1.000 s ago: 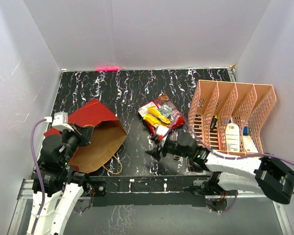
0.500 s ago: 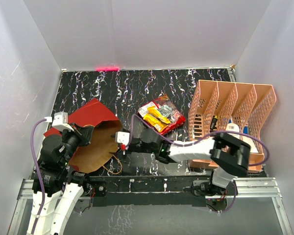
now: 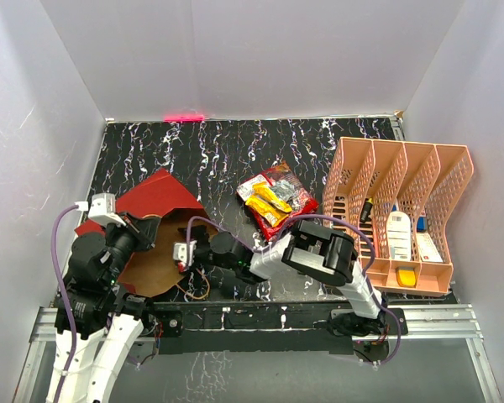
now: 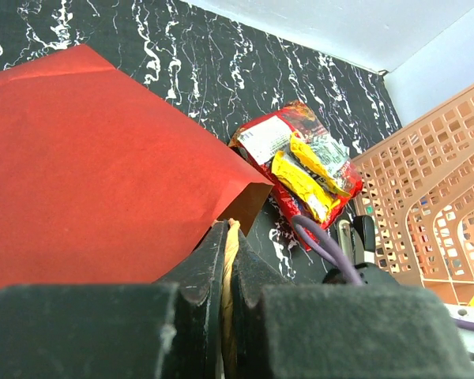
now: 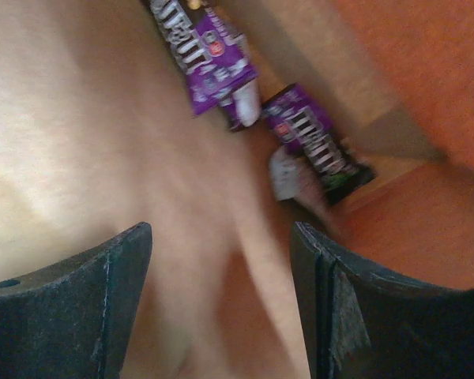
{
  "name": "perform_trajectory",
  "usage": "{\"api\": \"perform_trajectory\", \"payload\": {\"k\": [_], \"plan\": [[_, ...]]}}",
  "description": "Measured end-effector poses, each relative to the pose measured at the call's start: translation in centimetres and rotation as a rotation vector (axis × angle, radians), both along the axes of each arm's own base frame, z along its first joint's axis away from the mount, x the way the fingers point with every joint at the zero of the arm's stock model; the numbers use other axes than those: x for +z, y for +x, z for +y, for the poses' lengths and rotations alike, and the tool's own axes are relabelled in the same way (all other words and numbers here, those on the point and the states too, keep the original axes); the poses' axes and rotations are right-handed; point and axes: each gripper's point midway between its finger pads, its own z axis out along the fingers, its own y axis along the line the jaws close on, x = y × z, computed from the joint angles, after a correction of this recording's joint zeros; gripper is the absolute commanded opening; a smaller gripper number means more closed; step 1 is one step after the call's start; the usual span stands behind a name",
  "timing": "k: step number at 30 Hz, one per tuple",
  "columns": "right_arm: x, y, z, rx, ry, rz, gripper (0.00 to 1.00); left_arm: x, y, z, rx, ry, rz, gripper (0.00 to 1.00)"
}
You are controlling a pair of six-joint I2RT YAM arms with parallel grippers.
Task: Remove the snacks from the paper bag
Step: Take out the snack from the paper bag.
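The paper bag (image 3: 155, 197) lies on its side at the left, red outside, brown inside, mouth facing right. My left gripper (image 4: 227, 230) is shut on its tan cord handle (image 4: 230, 268) at the upper lip. My right arm (image 3: 235, 252) reaches into the mouth. Inside, my right gripper (image 5: 221, 245) stands open over the brown lining, nothing between its fingers. Just ahead of it lie two purple snacks (image 5: 213, 59) (image 5: 316, 142), blurred. A pile of red, yellow and silver snacks (image 3: 277, 200) lies on the black table to the right of the bag, also in the left wrist view (image 4: 300, 166).
A salmon lattice file rack (image 3: 353, 180) stands at the right with a white bottle (image 3: 397, 233) and other small items in its slots. The bag's other cord handle (image 3: 195, 292) loops onto the table near the front edge. White walls enclose the black marbled table (image 3: 235, 147).
My right arm swung left from beside the snack pile to the bag's mouth and into it, jaws staying open. The left gripper and the bag have not moved.
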Motion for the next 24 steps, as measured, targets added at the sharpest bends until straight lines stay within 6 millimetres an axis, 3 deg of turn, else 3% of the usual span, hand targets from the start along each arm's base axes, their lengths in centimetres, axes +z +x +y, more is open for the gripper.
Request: {"api": "perform_trajectory", "payload": {"k": [6,14,19,24], "plan": [[1.9,3.8,2.3,-0.047,-0.120,-0.328,0.77,0.3,-0.3,0.1,0.001,-0.006,-0.017,0.00],[-1.7,8.8,3.5,-0.111,-0.365,-0.553,0.78,0.8,-0.7,0.1,0.001,-0.014,-0.041,0.00],[-1.1,11.9,4.8,-0.168,-0.424,-0.665,0.77,0.8,-0.7,0.1,0.001,-0.015,-0.043,0.00],[-1.4,14.1,5.8,-0.198,-0.469,-0.737,0.60,0.8,-0.8,0.1,0.001,-0.016,-0.046,0.00]]}}
